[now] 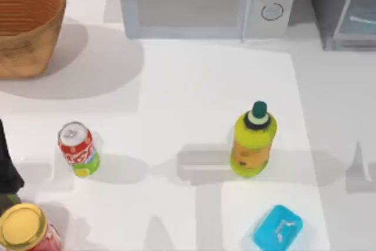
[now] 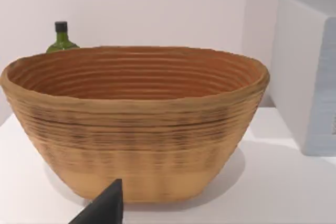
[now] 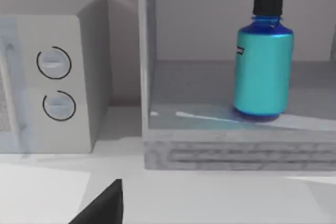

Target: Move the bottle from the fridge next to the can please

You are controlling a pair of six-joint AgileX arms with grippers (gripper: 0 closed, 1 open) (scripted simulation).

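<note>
Table (image 1: 194,86) white, carrying everything. Fridge (image 1: 343,10) sits at the far right corner, grey box, partly in view; the right wrist view looks straight into it with nothing visibly barring the opening, so the door reads as open, though I cannot confirm how far. White microwave (image 1: 205,1) stands just left of the fridge, two round dials facing front. Woven basket (image 1: 26,24) at far left; the left wrist view faces it, a green glass bottle (image 2: 61,38) behind its rim. Yellow-green bottle (image 1: 252,142) upright mid-table, right of centre. Turquoise box (image 1: 278,227) near the front edge, below it. Red jar (image 1: 26,230) with gold lid at front left corner. Bottle (image 3: 262,59) stands upright on the fridge floor, black cap up, untouched. Can (image 1: 78,149) upright on the left side, well apart from the fridge. Left hand (image 2: 105,205) and right hand (image 3: 102,203) each show one dark fingertip at the frame's foot; cannot tell whether either is spread or pressed together. Judgement: task not started, reach into the fridge comes first. Risks: fingers clipping the door frame or fridge sill on entry; a high grip near the cap tipping the bottle; the carry across the table knocking the yellow-green bottle, which stands roughly on the path; the jar crowding the can's near side at set-down.
</note>
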